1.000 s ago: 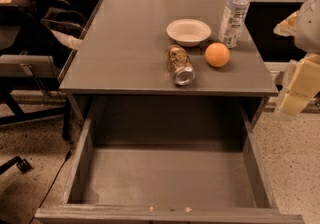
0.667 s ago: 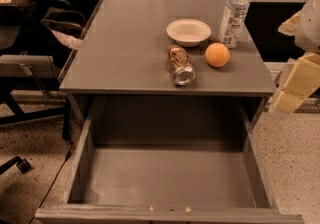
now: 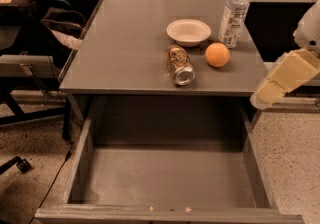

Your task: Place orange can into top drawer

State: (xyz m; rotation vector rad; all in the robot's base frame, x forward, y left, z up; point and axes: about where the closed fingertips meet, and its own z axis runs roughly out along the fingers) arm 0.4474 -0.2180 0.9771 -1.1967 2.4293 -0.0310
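Observation:
The orange can (image 3: 179, 64) lies on its side on the grey desk top (image 3: 125, 48), near the front edge, with its silver end toward me. The top drawer (image 3: 170, 178) is pulled wide open below the desk, and its flat grey bottom is bare. My gripper (image 3: 281, 79), a cream-coloured part on a white arm, hangs at the right edge of the view. It is beside the desk's front right corner, to the right of the can and apart from it. It holds nothing that I can see.
A white bowl (image 3: 188, 31), a round orange fruit (image 3: 217, 54) and a clear water bottle (image 3: 234, 14) stand behind and to the right of the can. A chair and dark clutter (image 3: 35, 43) are at the left. A cable (image 3: 55, 178) runs over the speckled floor.
My gripper has shifted slightly left and up, closer to the desk's right corner. The can, the drawer and the other objects have not moved.

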